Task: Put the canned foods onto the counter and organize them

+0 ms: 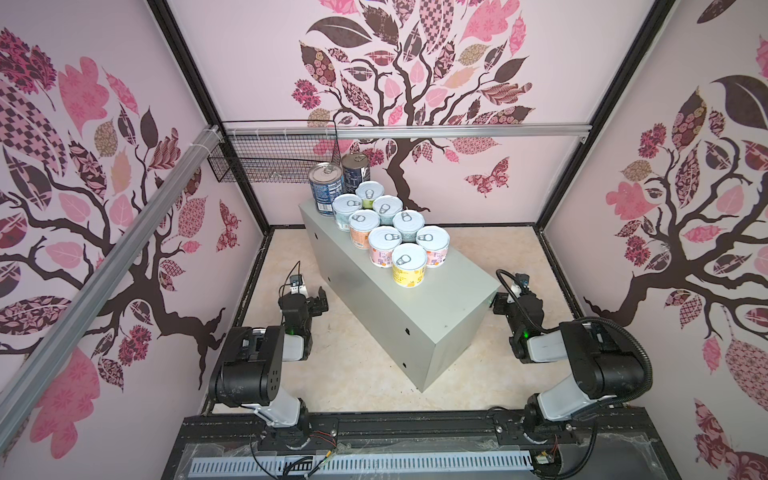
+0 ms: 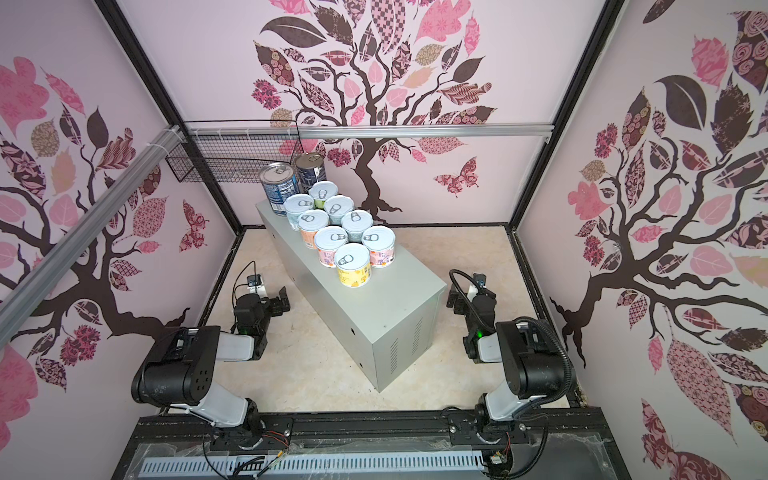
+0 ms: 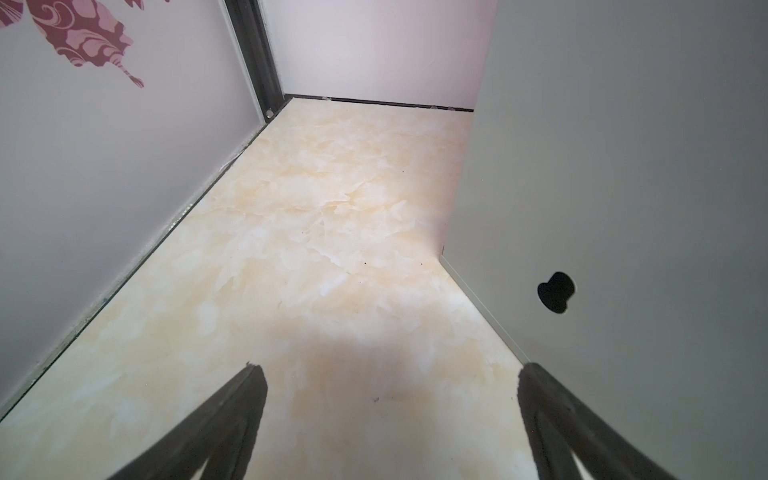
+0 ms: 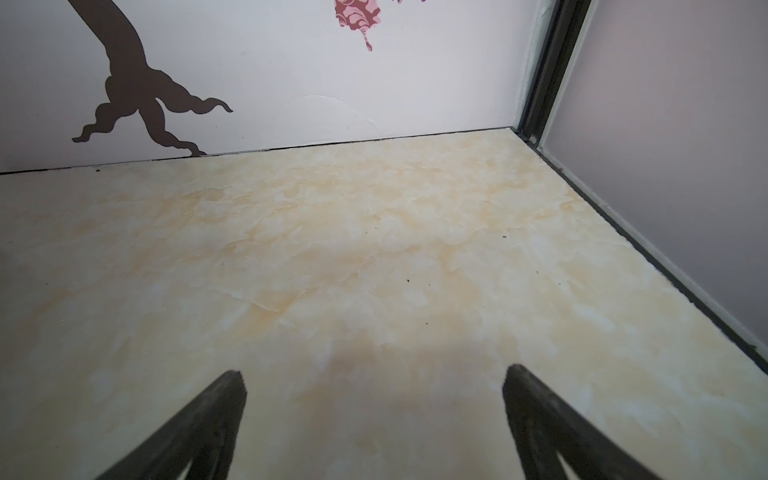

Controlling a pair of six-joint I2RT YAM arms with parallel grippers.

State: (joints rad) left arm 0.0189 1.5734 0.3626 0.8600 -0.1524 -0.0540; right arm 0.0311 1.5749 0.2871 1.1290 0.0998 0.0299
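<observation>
The cans [image 1: 385, 239] are stood upright on the counter [image 1: 449, 299], close-packed in a staggered double row toward its 11 o'clock end. The two tall ones are set farthest back, presumably so that the short ones are not hidden. The left gripper [image 3: 388, 370] and right gripper [image 4: 374, 374] are held low at its 9 and 3 o'clock, jaws spread and empty, nothing seemingly being left to lift.

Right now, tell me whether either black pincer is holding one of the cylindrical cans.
No, the left pincer and the right pincer both stand open over the cream marbled floor, with nothing between their fingers.
</observation>
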